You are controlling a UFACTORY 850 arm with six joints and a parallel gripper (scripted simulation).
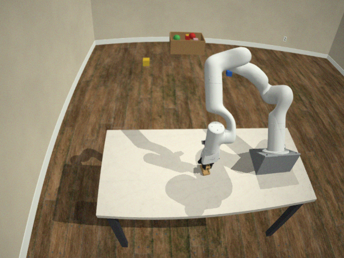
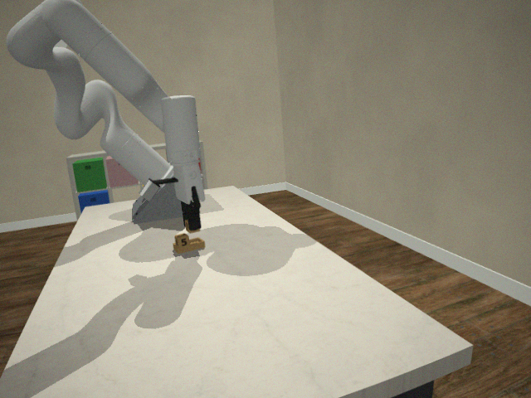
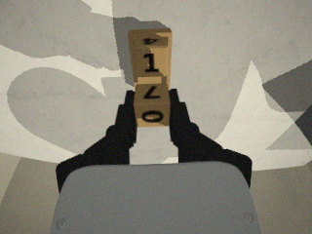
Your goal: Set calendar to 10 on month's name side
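The wooden calendar tray [image 1: 206, 173] [image 2: 196, 247] stands on the table. One wooden cube [image 2: 182, 242] [image 3: 150, 61] is in the tray at one end; it shows a 5 to the exterior view and a 1 to the wrist camera. My gripper [image 1: 207, 166] [image 2: 192, 226] [image 3: 152, 100] is shut on the other wooden cube [image 3: 152, 108], which shows a 0 and what looks like a 7 in the wrist view. In the exterior view the held cube is above tray height, behind the tray. The fingers hide part of it, and its exact gap to the tray cannot be told.
The grey robot base [image 1: 273, 162] [image 2: 158, 210] stands on the table [image 1: 133, 191] [image 2: 299, 334] to the right in the top view. A toy box [image 1: 187, 47], a yellow block [image 1: 145, 62] and a blue block [image 1: 228, 73] are on the floor.
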